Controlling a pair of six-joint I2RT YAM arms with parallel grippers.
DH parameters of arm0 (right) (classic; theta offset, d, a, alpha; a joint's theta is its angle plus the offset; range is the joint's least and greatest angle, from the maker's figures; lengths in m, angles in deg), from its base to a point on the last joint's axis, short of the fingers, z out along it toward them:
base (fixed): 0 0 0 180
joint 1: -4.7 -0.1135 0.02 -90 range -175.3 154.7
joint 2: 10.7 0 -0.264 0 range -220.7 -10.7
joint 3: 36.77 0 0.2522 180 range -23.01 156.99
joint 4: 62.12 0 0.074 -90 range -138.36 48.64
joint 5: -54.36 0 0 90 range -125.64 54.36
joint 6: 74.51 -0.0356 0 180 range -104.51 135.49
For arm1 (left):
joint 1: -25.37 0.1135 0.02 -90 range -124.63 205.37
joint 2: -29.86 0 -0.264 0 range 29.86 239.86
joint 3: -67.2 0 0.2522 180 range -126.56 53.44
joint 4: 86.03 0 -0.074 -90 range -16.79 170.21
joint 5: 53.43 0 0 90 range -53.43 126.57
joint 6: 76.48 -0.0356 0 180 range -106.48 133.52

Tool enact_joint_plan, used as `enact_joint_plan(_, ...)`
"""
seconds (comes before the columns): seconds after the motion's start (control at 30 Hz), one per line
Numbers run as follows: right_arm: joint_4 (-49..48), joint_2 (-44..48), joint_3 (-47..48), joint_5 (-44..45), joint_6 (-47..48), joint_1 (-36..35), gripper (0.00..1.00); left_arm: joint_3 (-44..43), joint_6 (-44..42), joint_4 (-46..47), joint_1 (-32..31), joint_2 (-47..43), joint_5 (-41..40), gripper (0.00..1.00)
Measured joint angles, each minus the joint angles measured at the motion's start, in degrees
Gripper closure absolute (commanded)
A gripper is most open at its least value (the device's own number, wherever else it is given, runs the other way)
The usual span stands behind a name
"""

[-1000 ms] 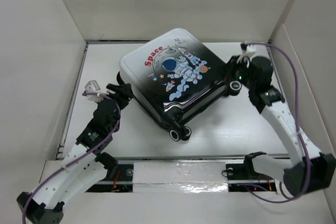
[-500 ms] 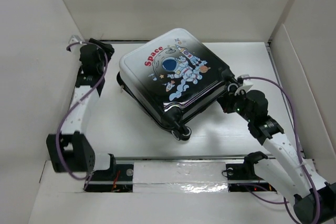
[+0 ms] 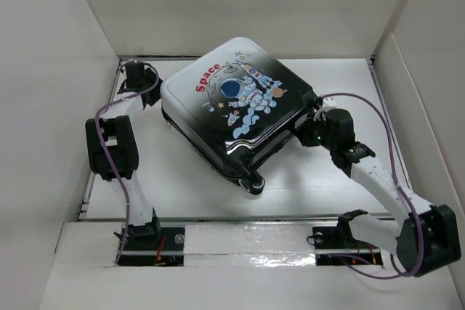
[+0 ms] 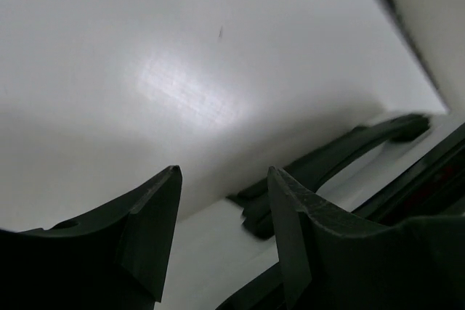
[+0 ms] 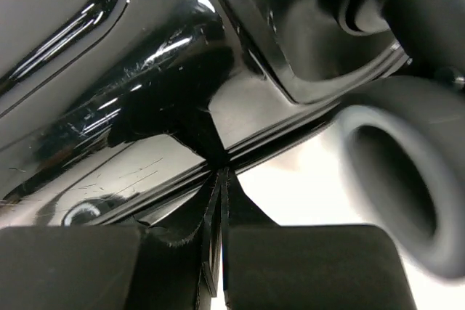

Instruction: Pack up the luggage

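The bench (image 3: 182,179) is carrying the luggage (image 3: 232,107), which is lying closed and print side up at the middle toward the far edge. Its long axis is running from the white end by the far-left corner to the black wheeled end facing the near-right corner. The right gripper (image 3: 304,136) is pressing against that wheeled end with the shell lying to its far-left, so this arm is judged the better placed to work the seam. Its fingers are clenched together at the seam just beside a wheel (image 5: 392,172); whether a zip tab is sitting between them cannot be told. The left gripper (image 3: 138,72) is hovering at the far-left corner just beside the white end, released and holding nothing, with the black handle (image 4: 341,154) lying ahead of it. Compared with half a second earlier, the right gripper is sitting closer in against the shell, the left arm is folding up along the left edge, and the luggage is lying slightly nearer the far-left corner.
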Motion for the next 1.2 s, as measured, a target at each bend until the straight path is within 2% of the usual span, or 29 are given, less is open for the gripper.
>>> enact_joint_plan(0.07,-0.46,-3.5,2.54,0.04,0.02,-0.33,0.95,8.31,1.77,4.07,-1.09,-2.38,0.22,0.54)
enact_joint_plan(0.13,0.33,-7.93,6.36,1.07,0.72,-0.52,0.95,17.68,5.35,11.96,-1.36,-6.34,-2.71,0.54)
enact_joint_plan(0.3,6.27,-21.46,20.48,5.97,3.78,-0.26,0.94,38.58,11.37,23.52,-2.8,-21.77,-13.38,0.55)
enact_joint_plan(0.4,10.23,-36.26,37.94,7.72,5.55,-0.24,0.92,49.44,12.85,25.83,-6.08,-31.12,-20.02,0.55)
enact_joint_plan(0.43,11.82,-41.13,44.26,7.5,5.84,-0.24,0.89,52.63,12.96,25.31,-7.76,-34.14,-21.88,0.55)
enact_joint_plan(0.5,15.32,-50.88,58.69,7.21,8.48,-0.24,0.8,58.25,13.49,23.87,-11.37,-41.59,-25.55,0.55)
enact_joint_plan(0.53,17.27,-55.41,65.94,7.23,9.53,-0.24,0.62,60.17,13.51,22.43,-13.14,-45.18,-26.97,0.56)
enact_joint_plan(0.6,19.28,-62.93,78.14,7.17,11.28,-0.44,0.44,64.41,13.57,18.95,-17.38,-53.86,-28.17,0.57)
enact_joint_plan(0.63,19.58,-64.57,81.31,7.28,11.72,-0.5,0.3,66.14,13.51,16.7,-19.23,-58.29,-27.82,0.58)
enact_joint_plan(0.73,18.03,-61.79,79.67,8.15,11.06,-0.42,0.14,70.18,12.9,9.14,-22.18,-70.77,-27.08,0.61)
enact_joint_plan(0.83,16.04,-51.78,70.42,3.8,8.26,-1.77,0.12,72.08,12.72,3.41,-22.97,-79.76,-24.87,0.71)
enact_joint_plan(0.9,14.49,-43.85,64.37,0.22,7.85,-3.17,0.14,72.5,12.74,1.29,-23.58,-83.62,-22.67,0.76)
enact_joint_plan(0.97,12.04,-34.58,56.17,-2.16,7.63,-4.61,0.27,72.59,12.68,-0.31,-23.74,-85.85,-21.66,0.77)
enact_joint_plan(1.0,9.62,-29.42,50.93,-2.99,7.48,-5.14,0.37,72.59,12.46,-0.94,-23.8,-86.62,-21.44,0.77)
enact_joint_plan(1.03,6.95,-24.37,45.31,-3.65,7.28,-5.53,0.69,72.59,12.13,-1.27,-23.82,-87.1,-21.16,0.79)
enact_joint_plan(1.07,5.62,-18.69,39.45,-4.11,7.02,-5.95,0.81,72.59,11.82,-1.53,-23.82,-87.17,-20.92,0.81)
enact_joint_plan(1.13,-0.02,-8.39,27.93,-4.22,6.56,-7.8,0.97,72.57,11.06,-1.51,-23.78,-86.47,-20.41,0.85)
enact_joint_plan(1.2,-4.55,0.9,16.35,-4.42,5.79,-11.5,1.0,72.48,10.58,-0.59,-23.71,-84.76,-20.04,0.87)
